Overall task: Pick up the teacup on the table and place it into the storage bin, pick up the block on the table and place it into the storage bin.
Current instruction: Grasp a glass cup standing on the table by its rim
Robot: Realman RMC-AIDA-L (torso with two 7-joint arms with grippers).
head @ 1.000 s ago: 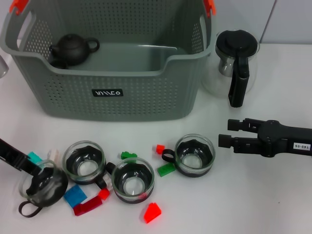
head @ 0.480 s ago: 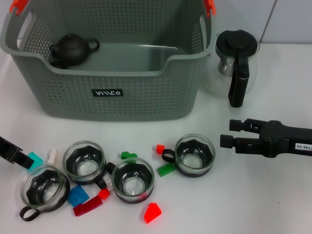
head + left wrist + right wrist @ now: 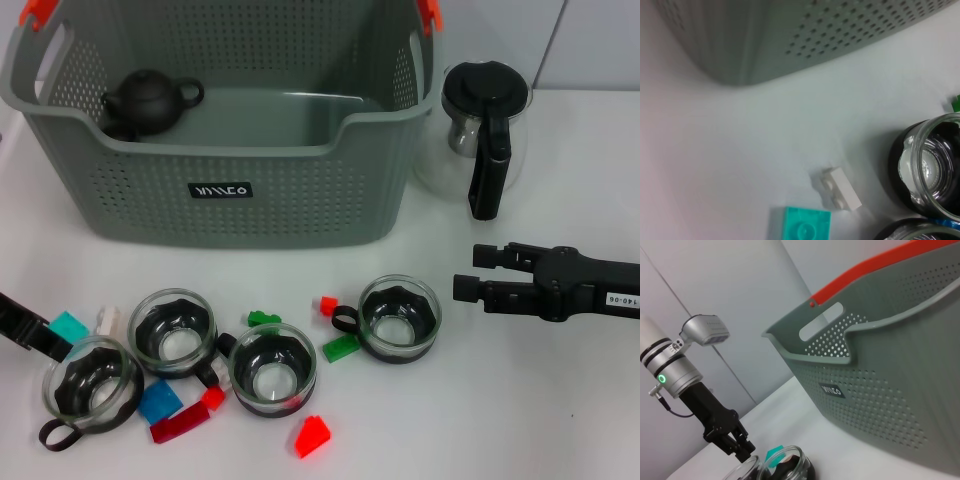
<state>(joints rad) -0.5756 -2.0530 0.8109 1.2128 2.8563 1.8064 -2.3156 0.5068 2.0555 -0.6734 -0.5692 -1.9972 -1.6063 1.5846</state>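
Several glass teacups with dark inserts stand on the white table: one at the far left [image 3: 90,390], two in the middle [image 3: 175,330] [image 3: 272,368] and one on the right [image 3: 400,317]. Small blocks lie among them, including a teal block [image 3: 68,325], a white block [image 3: 107,320], a blue block [image 3: 157,400] and a red block [image 3: 312,436]. My left gripper [image 3: 45,340] reaches in from the left edge, its tip at the rim of the far-left teacup. My right gripper [image 3: 468,272] hovers open and empty to the right of the right teacup. The grey storage bin [image 3: 230,190] stands behind them.
A dark teapot [image 3: 148,100] lies inside the bin at its left end. A glass jug with a black lid [image 3: 485,125] stands to the right of the bin. In the left wrist view the white block [image 3: 838,187] and teal block [image 3: 801,225] lie below the bin wall [image 3: 790,40].
The far-left teacup, tilted up at my left gripper a second ago, now stands upright on the table. The left gripper drew back, then returned to its rim. The right arm barely moved.
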